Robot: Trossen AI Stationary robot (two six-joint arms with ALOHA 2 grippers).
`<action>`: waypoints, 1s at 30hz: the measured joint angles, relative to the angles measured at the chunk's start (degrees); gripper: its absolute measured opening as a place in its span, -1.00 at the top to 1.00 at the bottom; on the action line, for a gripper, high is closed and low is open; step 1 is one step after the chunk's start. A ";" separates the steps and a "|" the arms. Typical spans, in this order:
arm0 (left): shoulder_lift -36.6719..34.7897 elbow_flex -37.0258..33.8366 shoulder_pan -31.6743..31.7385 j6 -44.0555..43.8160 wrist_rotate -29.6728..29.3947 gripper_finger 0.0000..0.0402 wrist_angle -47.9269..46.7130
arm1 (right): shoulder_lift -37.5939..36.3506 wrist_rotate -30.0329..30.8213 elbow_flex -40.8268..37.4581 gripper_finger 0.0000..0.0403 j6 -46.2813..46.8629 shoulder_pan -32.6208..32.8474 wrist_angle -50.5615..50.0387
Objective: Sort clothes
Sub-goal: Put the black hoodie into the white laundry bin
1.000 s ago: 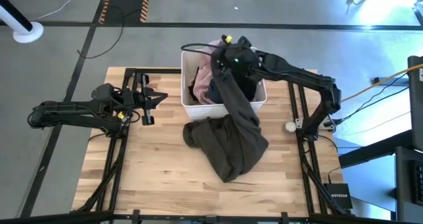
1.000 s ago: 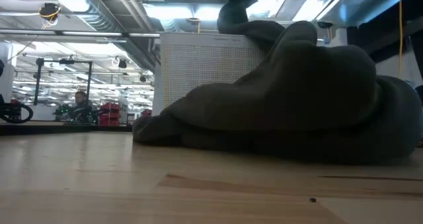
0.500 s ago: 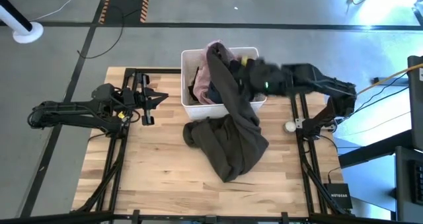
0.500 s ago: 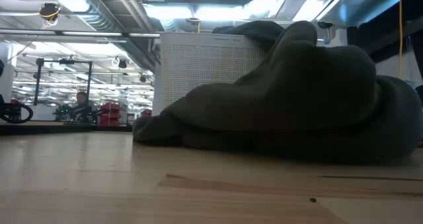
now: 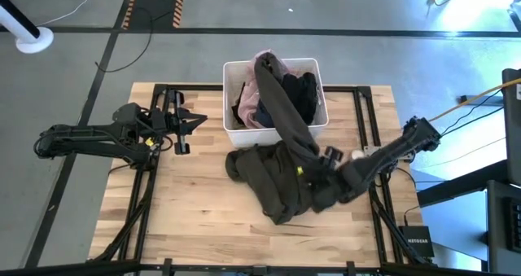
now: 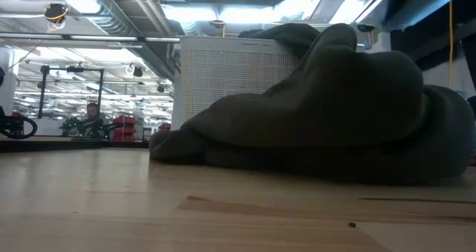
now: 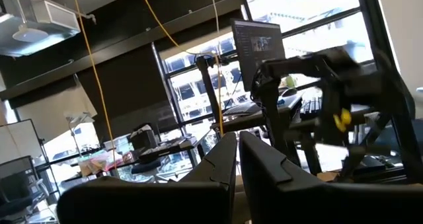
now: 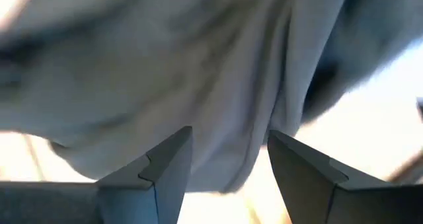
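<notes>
Wood-slat table (image 5: pixel 195 211) on grey floor, open workshop behind w/ ceiling lights. White bin (image 5: pixel 236 132) sits at the table's far edge, center.

Clothes, all placed relative to the bin:
- Large dark olive-brown garment (image 5: pixel 281 182) drapes over the bin's front wall and spills onto the table just in front of it, heaped; in the low view it (image 6: pixel 335 111) hides most of the bin's (image 6: pixel 223 77) mesh front.
- Light pink garment (image 5: pixel 262 72) hangs over the bin's back rim, inside.
- Black garment (image 5: pixel 303 93) is in the bin's right part.
- More dark fabric at the bin's left inner side; colour can't tell.

Right gripper (image 5: pixel 319 172) is in front of the bin & to its right, over the olive heap's right edge. Wrist view: fingers (image 8: pixel 165 164) spread apart, nothing between them, olive fabric (image 8: pixel 218 85) close ahead.

Left gripper (image 5: pixel 189 123) waits left of the bin, above the table; fingers (image 7: pixel 221 158) nearly together, holding nothing.
</notes>
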 joint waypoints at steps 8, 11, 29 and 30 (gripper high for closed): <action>0.00 0.00 -0.01 0.46 0.00 0.92 0.52 | -0.90 1.17 -13.12 -0.06 9.89 2.24 4.86; 0.00 0.00 0.00 0.48 0.00 0.92 0.50 | -3.45 3.82 -15.52 -0.06 9.05 1.43 10.12; 0.00 0.00 -0.01 1.15 0.00 0.92 0.43 | -10.08 -6.32 -42.66 -0.06 -8.60 -17.51 53.87; 0.00 0.00 -0.02 1.14 0.00 0.92 0.41 | -9.29 -7.43 -43.99 -0.06 -9.36 -18.25 56.51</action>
